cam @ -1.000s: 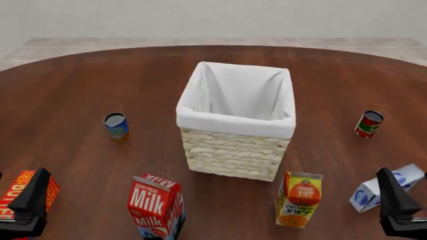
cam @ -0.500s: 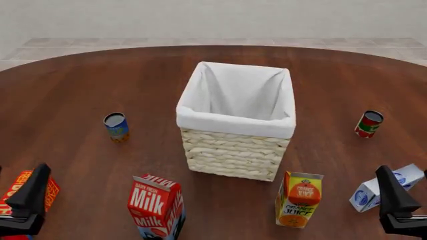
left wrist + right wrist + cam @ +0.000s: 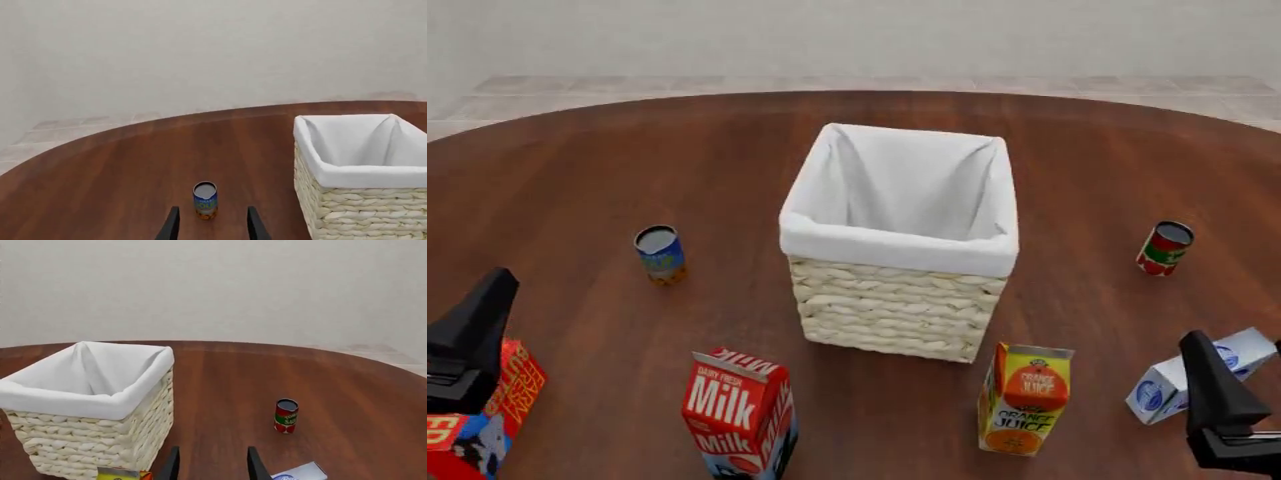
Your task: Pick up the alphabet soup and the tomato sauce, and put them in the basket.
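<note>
Basket (image 3: 897, 245) mid-surface. We see alphabet soup (image 3: 659, 253) upright to its left, tomato sauce (image 3: 1164, 248) to its right. Both grippers' fingers (image 3: 171, 227) (image 3: 255, 464) spread apart, holding nothing.

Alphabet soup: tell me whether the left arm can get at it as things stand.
Probably yes. The alphabet soup stands upright on bare table ahead of the left gripper, whose jaws are open and lined up with it. The basket sits off to the side, apart.
</note>
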